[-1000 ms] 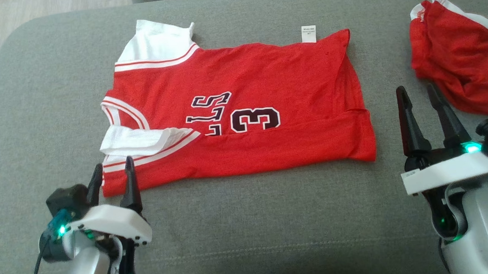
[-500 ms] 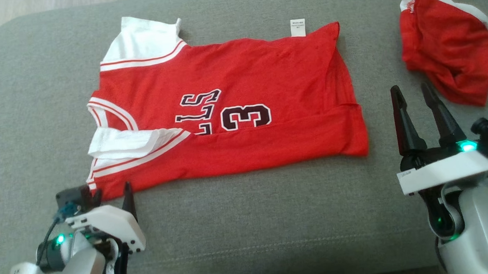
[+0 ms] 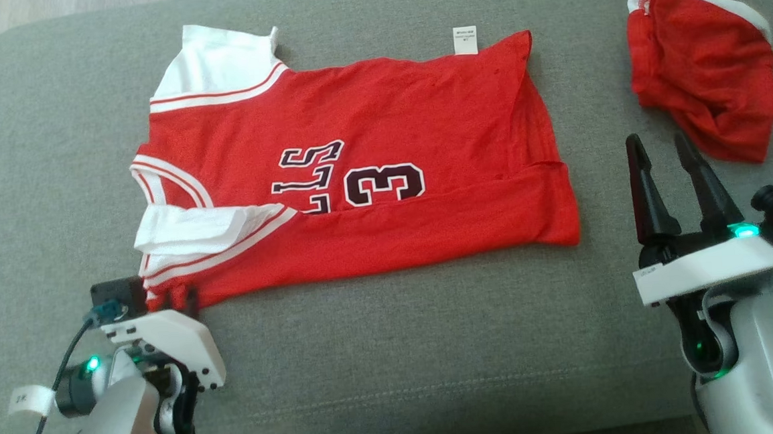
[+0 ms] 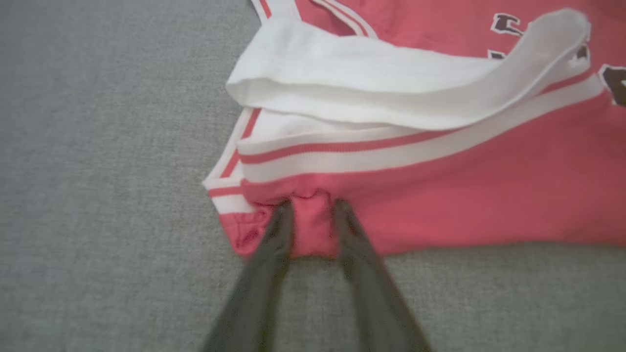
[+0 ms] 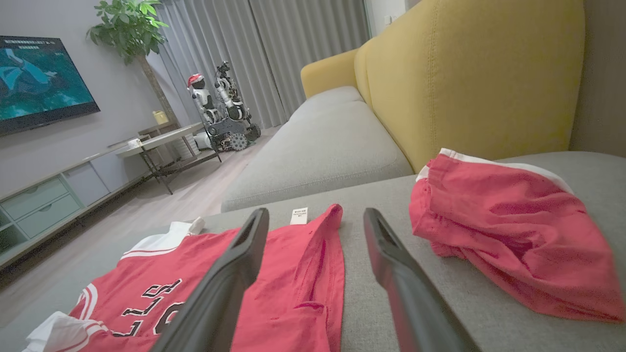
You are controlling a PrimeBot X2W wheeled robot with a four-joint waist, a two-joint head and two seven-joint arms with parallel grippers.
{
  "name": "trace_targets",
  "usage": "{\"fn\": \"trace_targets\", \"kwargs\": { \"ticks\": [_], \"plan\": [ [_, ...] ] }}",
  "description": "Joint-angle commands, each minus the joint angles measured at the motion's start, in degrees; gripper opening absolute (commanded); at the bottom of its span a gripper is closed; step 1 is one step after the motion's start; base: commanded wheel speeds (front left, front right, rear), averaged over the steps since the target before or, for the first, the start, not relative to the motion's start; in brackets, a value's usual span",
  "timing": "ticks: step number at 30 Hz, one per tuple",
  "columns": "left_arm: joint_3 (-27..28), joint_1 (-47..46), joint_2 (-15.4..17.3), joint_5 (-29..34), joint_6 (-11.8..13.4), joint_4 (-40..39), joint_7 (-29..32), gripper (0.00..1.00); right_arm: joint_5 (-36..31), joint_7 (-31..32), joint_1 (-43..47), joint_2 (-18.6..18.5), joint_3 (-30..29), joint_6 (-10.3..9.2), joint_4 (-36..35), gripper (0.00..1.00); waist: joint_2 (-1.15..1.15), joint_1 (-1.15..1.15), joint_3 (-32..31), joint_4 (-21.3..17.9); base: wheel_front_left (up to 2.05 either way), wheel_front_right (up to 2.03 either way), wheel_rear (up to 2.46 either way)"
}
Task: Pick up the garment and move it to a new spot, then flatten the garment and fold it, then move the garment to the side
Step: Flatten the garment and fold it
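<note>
The red short-sleeved sports jersey with white sleeves and a dark number on its chest point(image 3: 357, 178) lies sideways and mostly flat in the middle of the grey fabric sofa cushion point(image 3: 395, 357). Its neck end is to the robot's left, and its near long edge is turned over onto the front with one white sleeve tucked in. The folding step therefore looks to be in hand and partly done. The left pincer point(image 3: 173, 298) is down at the jersey's near left corner, its fingers point(image 4: 279, 230) narrow, with a puckered bit of red cloth between them; whether that cloth is truly clamped cannot be told. The right pincer point(image 3: 657, 147) hangs wide and empty beyond the jersey's right end, near a crumpled pair of red shorts with white trim point(image 3: 703, 70). The next move likely calls for a firm pinch through both layers, with the right pincer taking the near right corner so both rise together
</note>
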Motion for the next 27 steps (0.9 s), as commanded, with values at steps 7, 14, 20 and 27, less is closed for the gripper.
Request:
{"fn": "trace_targets", "kwargs": {
  "ticks": [7,14,20,27],
  "plan": [
    [1.78,-1.44,0.93,-0.78,0.17,-1.96,-3.94,0.0,-0.22,5.43,-1.18,3.01,-1.88,0.37,3.18,1.0,0.0,0.0,0.19,1.05,0.0,0.0,0.0],
    [2.76,-1.75,1.0,-0.33,1.44,-5.96,-9.08,0.0,3.5,11.35,-2.2,5.78,-4.26,0.37,9.7,1.0,0.0,0.0,0.91,2.65,0.0,0.0,0.0],
    [2.99,-1.69,1.13,0.09,2.29,-8.7,-10.51,0.0,4.82,13.72,-4.39,6.79,-4.87,0.37,14.92,1.0,0.0,0.0,1.55,3.99,0.0,0.0,0.0],
    [3.09,-1.44,1.03,0.23,3.01,-10.16,-11.15,0.0,4.96,14.84,-6.16,7.13,-4.58,0.37,19.64,1.0,0.0,0.0,2.0,5.02,0.0,0.0,0.0]
  ]
}}
